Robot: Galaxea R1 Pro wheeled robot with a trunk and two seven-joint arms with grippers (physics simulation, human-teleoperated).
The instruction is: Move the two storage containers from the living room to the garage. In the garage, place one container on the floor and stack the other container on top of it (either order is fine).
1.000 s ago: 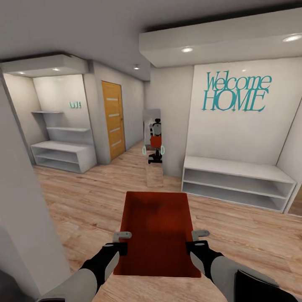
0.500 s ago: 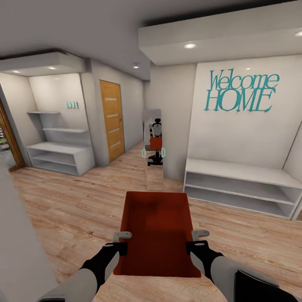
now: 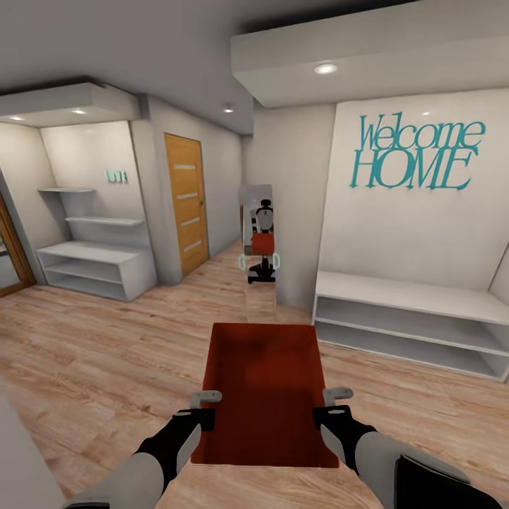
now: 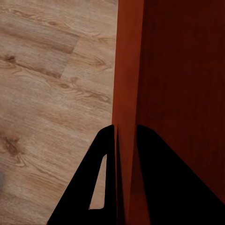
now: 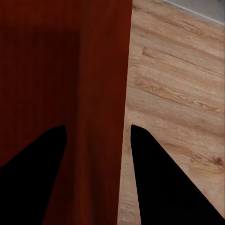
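One orange-red container (image 3: 265, 392) hangs in front of the robot, carried between both arms above a light wood plank floor (image 3: 106, 360). The left end effector (image 3: 206, 408) grips the container's left long wall around the middle of its length, and the right end effector (image 3: 332, 404) grips the right long wall at the matching spot. In the left wrist view the left end effector (image 4: 125, 136) has one dark finger (image 4: 105, 178) outside the wall and the other inside, both pressed tight against the container (image 4: 168, 84). In the right wrist view the right end effector (image 5: 98, 129) straddles the container (image 5: 56, 70) wall with its fingers (image 5: 159, 173) wider apart; one lies over the ribbed inside, one over the floor (image 5: 178, 93), so I cannot tell how firmly it clamps. The container is open-topped, sits level, and points its long axis away from the robot.

Ahead stands a tall mirror (image 3: 259, 240) against a wall corner, reflecting the robot with the red container. To the right is a low white shelf unit (image 3: 410, 322) under teal lettering (image 3: 413, 155) reading "Welcome HOME". To the left are an orange wooden door (image 3: 185, 201) and another white shelf unit (image 3: 95, 265) in an alcove.
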